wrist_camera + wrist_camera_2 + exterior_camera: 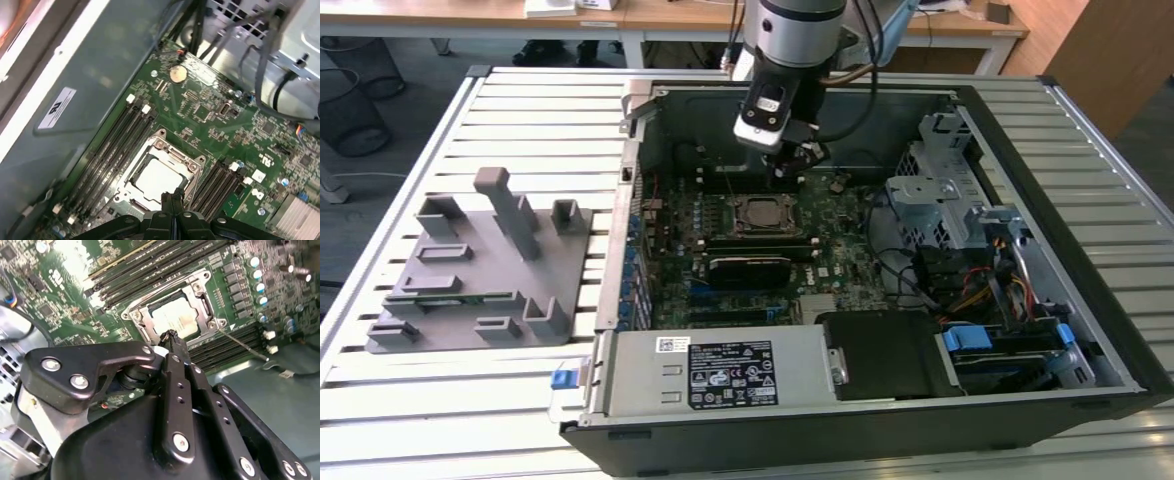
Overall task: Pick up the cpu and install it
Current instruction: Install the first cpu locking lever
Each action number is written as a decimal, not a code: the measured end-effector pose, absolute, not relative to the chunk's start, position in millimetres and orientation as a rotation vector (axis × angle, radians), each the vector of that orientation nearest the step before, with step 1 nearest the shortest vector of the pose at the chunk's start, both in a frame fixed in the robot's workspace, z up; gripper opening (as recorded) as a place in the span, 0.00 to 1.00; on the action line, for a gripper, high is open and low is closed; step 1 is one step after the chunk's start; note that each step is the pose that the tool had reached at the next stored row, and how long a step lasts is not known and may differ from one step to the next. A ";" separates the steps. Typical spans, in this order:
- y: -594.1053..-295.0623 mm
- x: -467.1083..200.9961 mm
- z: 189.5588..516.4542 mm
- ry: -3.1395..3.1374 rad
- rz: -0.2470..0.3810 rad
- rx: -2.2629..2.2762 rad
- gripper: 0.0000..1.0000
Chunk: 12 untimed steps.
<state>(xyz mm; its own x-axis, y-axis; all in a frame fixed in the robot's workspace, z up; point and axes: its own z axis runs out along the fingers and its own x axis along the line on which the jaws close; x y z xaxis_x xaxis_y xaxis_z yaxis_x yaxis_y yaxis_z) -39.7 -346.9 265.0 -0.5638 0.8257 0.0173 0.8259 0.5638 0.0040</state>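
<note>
The cpu (758,213), a pale silvery square, lies flat inside the metal frame of the motherboard socket (761,231) in the open computer case. In both wrist views it fills the socket opening, cpu (175,320) and cpu (157,177). My gripper (794,160) hangs above the board just behind the socket, apart from the chip. Its black fingers are pressed together, shut with nothing between them, gripper (172,337) and gripper (170,197).
A grey fixture plate (480,260) with upright blocks lies on the slatted table at the exterior view's left. Memory slots (117,145) flank the socket. A drive cage (934,190), loose cables (961,270) and the power supply (720,370) crowd the case.
</note>
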 end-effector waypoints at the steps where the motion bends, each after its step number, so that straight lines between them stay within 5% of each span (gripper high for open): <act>1: -346.9 -39.7 264.8 -2.779 -0.018 -1.436 0.11; 12: -346.9 -39.7 262.2 -2.908 -0.016 -1.150 0.11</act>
